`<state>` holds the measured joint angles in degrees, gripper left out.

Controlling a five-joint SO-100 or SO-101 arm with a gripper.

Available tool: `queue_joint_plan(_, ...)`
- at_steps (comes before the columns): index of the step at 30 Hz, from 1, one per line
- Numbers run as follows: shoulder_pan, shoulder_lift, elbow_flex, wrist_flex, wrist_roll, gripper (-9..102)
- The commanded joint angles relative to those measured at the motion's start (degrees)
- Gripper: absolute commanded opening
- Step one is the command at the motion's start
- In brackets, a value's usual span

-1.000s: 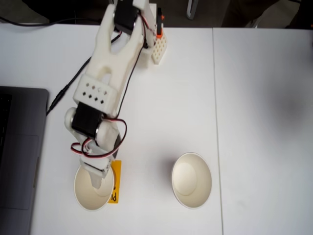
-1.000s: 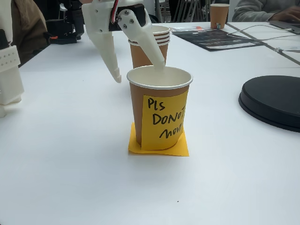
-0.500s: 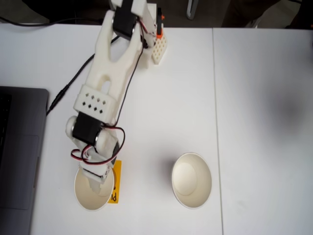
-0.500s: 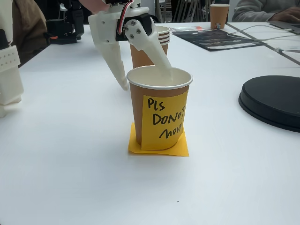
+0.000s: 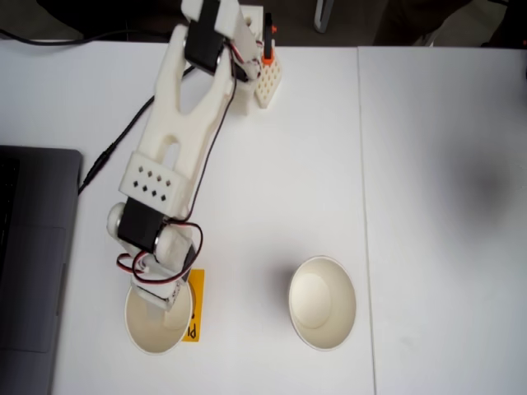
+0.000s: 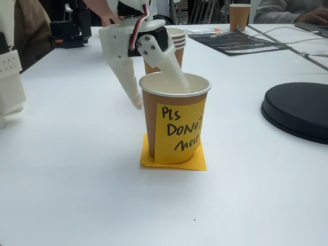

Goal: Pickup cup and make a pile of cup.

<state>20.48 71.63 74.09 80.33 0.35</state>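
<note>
Cup with the yellow handwritten note on its wall is stood upright on the white table, and its rim is straddled by the gripper: in the low fixed view one white finger is dipped inside the cup's mouth, while the other finger is hung outside the wall, to the left of it, with its tip near the table. The jaws are spread apart with the cup wall between them, and no squeeze on the wall can be seen; nothing is gripped. In the fixed view from above, the gripper is seen over the upper rim of the same cup, at the lower left of the table. A loose flat yellow sticky note is lain under the cup's base. Seen from above, a second, plain paper cup is stood well apart to the right of it. In the low view a stack of brown cups is placed just behind the gripper, and a black round disc is set at the right edge. A grey laptop is laid at the left edge of the view from above, and the white arm is stretched down from the top.
</note>
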Motion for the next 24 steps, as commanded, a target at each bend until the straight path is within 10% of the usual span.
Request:
queue_joint_plan(1,0.7,0.53,-0.26,-1.05,0.44,31)
queue_joint_plan(24,0.7,-1.23,-0.35,-0.79,0.44,31)
